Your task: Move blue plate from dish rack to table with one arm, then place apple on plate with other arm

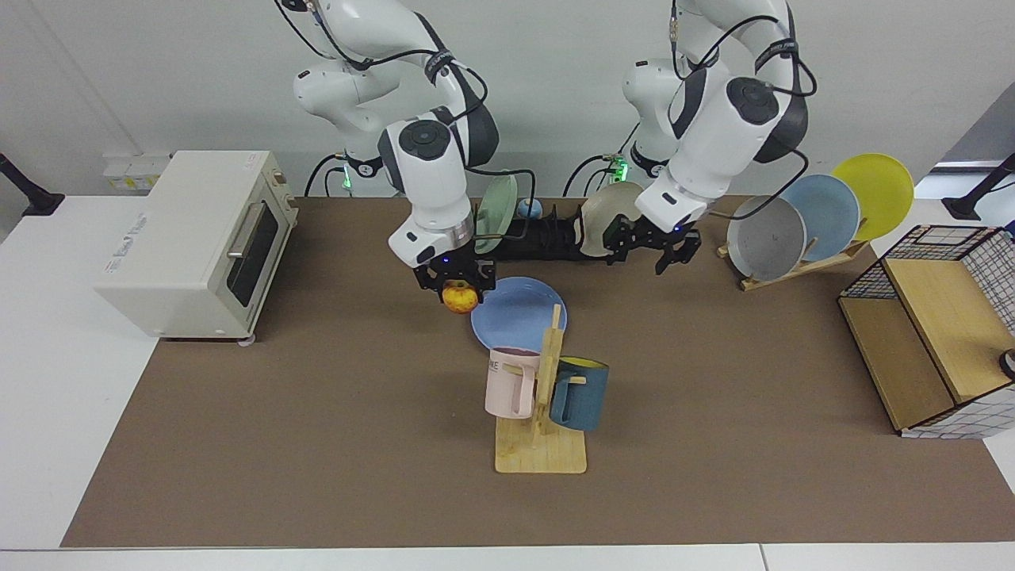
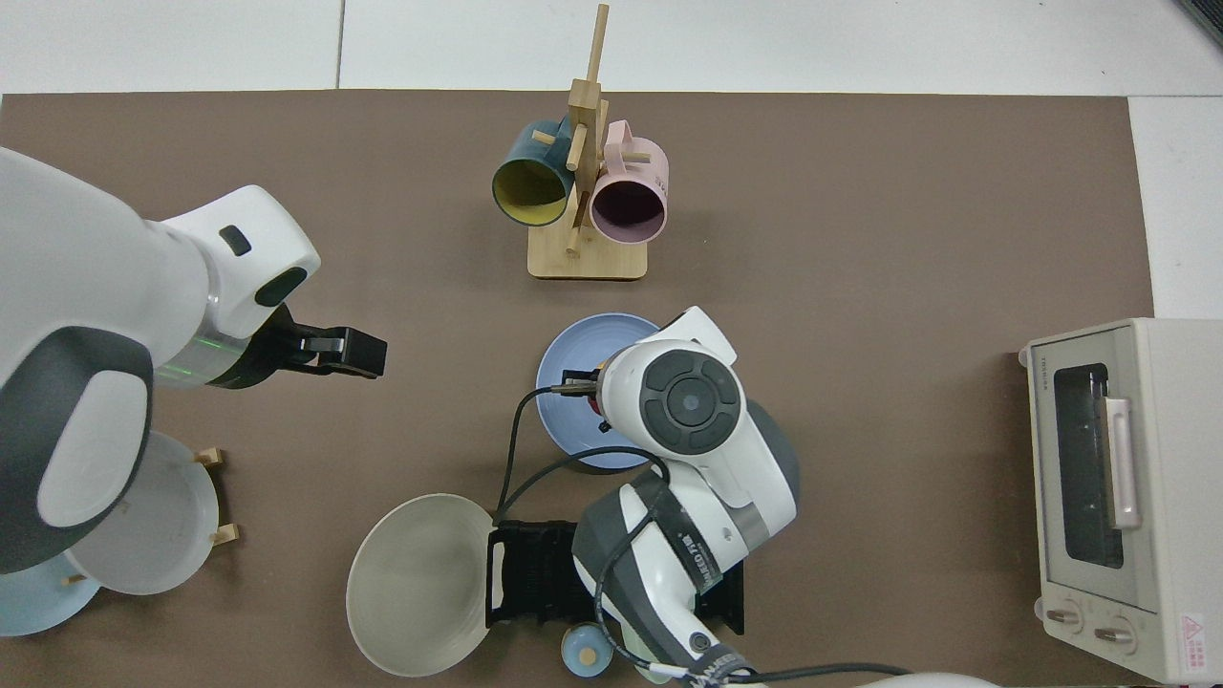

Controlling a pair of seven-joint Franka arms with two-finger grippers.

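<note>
Brown table (image 1: pixel 317 444) at frame centre already carries the blue plate (image 1: pixel 507 321), out of the rack (image 1: pixel 547 238), so only the apple (image 1: pixel 461 298) remains, gripped by the right gripper (image 1: pixel 458 287) over the plate, while the left gripper (image 1: pixel 652 247) hangs open upper right.

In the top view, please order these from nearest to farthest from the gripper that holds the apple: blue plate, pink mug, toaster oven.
From the right gripper:
1. Blue plate, directly beneath it.
2. Pink mug, on the wooden stand beyond the plate.
3. Toaster oven, at the table's edge.
</note>
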